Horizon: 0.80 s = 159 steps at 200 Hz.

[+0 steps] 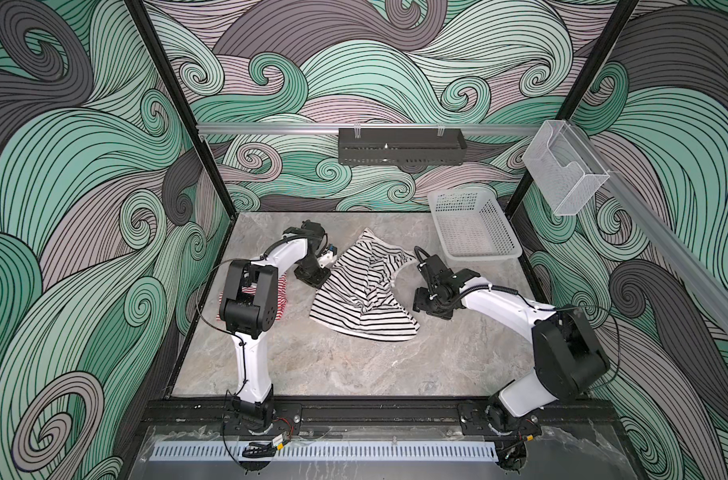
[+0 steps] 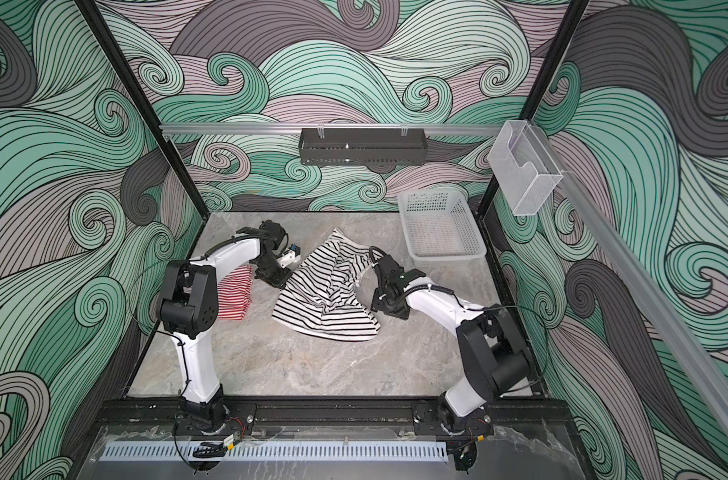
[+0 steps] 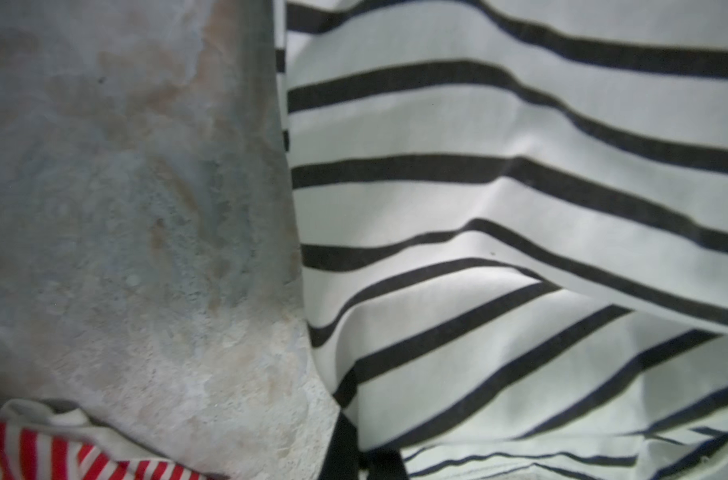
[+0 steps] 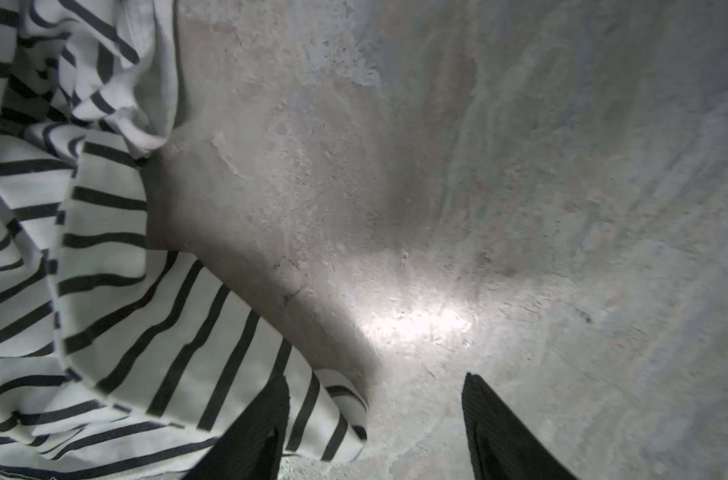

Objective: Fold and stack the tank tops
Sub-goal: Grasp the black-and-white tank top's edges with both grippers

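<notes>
- While both arms crouch low over the grey marbled table point(image 1: 333, 365), the black-striped tank top point(image 1: 362, 291) lies crumpled and unfolded at its middle, with creases running across it in both top views.
- Down at that garment's left edge, the left end effector point(image 1: 314, 282) is clenched on the cloth. The left wrist view shows its dark fingers point(image 3: 348, 436) pinched together, with the striped fabric point(image 3: 499, 208) drawn in against them.
- At the garment's right side, the right end effector point(image 4: 375, 436) stands released. Its jaws are apart, one finger over a corner of the hem point(image 4: 337, 419) and the other over bare table.
- Near the table's left edge, the red-striped tank top point(image 2: 235, 295) rests apart from the other garment, partly hidden beneath the left arm's elbow. How neatly it is folded cannot be told.
- A white perforated basket point(image 1: 458, 203) sits in the far right corner, well apart from both garments.
</notes>
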### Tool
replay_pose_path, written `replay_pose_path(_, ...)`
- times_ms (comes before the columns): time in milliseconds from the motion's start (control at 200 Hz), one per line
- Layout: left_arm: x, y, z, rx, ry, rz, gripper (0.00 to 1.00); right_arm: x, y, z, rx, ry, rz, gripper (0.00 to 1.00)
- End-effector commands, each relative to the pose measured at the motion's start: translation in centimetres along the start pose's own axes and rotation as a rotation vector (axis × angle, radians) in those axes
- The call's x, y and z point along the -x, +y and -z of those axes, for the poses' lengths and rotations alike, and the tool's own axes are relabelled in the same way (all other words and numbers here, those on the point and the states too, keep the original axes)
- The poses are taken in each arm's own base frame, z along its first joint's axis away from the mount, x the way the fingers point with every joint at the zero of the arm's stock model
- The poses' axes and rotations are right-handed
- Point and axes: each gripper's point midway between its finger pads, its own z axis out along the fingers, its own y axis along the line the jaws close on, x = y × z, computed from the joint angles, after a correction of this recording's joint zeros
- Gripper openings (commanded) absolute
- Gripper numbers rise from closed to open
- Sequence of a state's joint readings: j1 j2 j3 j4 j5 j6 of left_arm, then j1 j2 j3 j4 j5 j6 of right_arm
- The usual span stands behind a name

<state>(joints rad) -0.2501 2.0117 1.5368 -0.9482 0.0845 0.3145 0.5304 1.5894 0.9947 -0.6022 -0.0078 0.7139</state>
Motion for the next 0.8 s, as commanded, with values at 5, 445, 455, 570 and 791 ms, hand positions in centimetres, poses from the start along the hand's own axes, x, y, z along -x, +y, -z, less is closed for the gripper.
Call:
replay_pose_path(5,-0.8,0.4,0.9,0.022,0.004,0.042,0.09,-1.2,3.3,-0.2,0.153,0.031,0.054,0.66)
replay_pose_path(445,-5.2,-1.9,2.8,-0.031,-0.056,0.057,0.44,-5.0,2.2,0.9,0.178,0.009,0.241,0.65)
replay_pose_path(455,-5.3,-1.9,2.8,-0.031,-0.056,0.059,0.44,-5.0,2.2,0.9,0.179,0.009,0.245,0.64)
replay_pose_path(570,-5.6,-2.0,3.1,-0.035,-0.056,0.07,0.44,-5.3,2.7,0.0,0.201,0.007,0.291,0.58)
replay_pose_path(791,-6.2,-1.9,3.6,-0.036,-0.062,0.091,0.44,-5.4,2.4,-1.0,0.154,-0.003,0.33,0.45)
